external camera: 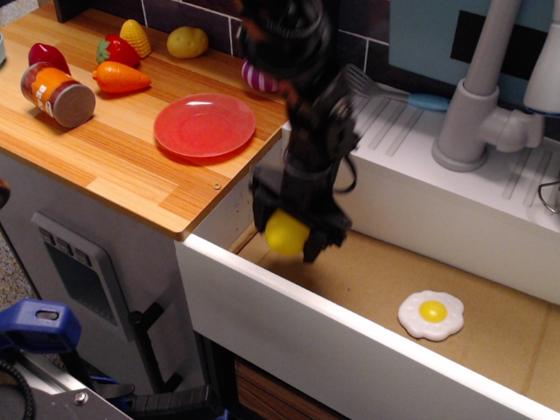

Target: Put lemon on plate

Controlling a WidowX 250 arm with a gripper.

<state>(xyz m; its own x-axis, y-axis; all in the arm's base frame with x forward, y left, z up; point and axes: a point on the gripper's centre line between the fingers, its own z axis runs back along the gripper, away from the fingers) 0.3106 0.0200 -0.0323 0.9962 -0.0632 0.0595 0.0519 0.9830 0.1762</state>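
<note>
The bright yellow lemon (286, 234) is held between the fingers of my black gripper (289, 234), lifted a little above the sink floor at the sink's left end. The arm and gripper are motion-blurred. The round red-pink plate (205, 125) lies bare on the wooden counter, up and to the left of the gripper, past the sink's left wall.
A fried egg (430, 315) lies on the sink floor (376, 280) to the right. On the counter (114, 157) are a can (59, 94), carrot (121, 78), strawberry, corn, potato (187, 41) and a striped purple object (256, 77). A faucet (479, 96) and fork stand behind the sink.
</note>
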